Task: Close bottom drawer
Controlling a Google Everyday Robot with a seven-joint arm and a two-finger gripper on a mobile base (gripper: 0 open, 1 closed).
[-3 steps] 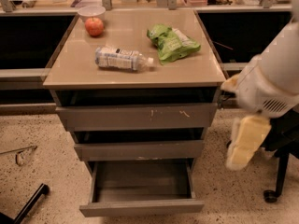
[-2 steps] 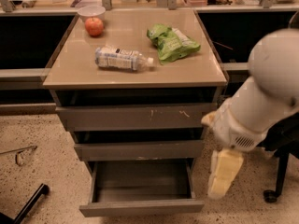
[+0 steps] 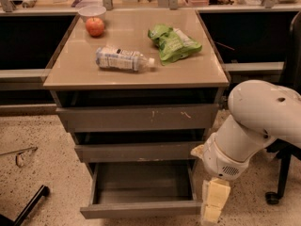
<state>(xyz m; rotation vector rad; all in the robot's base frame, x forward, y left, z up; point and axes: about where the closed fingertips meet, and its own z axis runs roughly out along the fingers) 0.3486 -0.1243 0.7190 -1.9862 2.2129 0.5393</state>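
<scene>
bottom drawer (image 3: 141,210) jutting out, front face clear, gripper (image 3: 211,214) beside its right corner

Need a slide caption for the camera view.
Robot end effector hangs at the right front corner of the open bottom drawer.

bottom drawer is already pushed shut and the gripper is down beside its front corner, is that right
Not quite. The camera view shows the bottom drawer pulled out, with its grey inside showing, not pushed shut. The rest holds: the gripper is down beside the drawer's front corner, on the right side of the picture.
</scene>
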